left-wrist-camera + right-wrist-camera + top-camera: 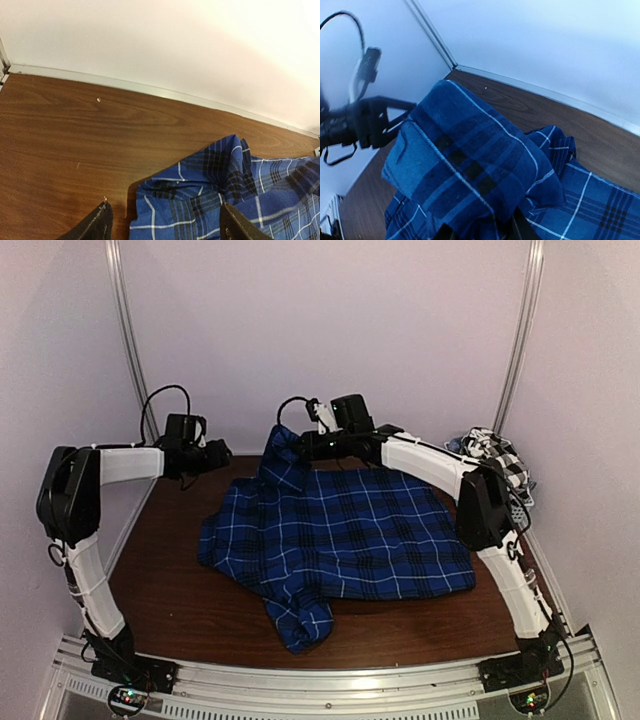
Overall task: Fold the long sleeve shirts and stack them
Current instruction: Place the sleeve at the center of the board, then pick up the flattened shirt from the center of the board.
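Wooden table (170,590), blue plaid shirt (350,535), left end effector (225,453) released, right end effector (296,447) grasping shirt's edge

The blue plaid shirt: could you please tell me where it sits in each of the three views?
Top external: blue plaid shirt spread across the middle of the brown table, one fold raised at the far edge.
Left wrist: blue plaid shirt at lower right.
Right wrist: blue plaid shirt bunched up, filling the lower centre.
Shared landmark: the brown table under it.

Lab test booth, plain white walls (330,320), aluminium corner posts (127,330), wood-grain table (170,580), two bolted robot arms (90,580)
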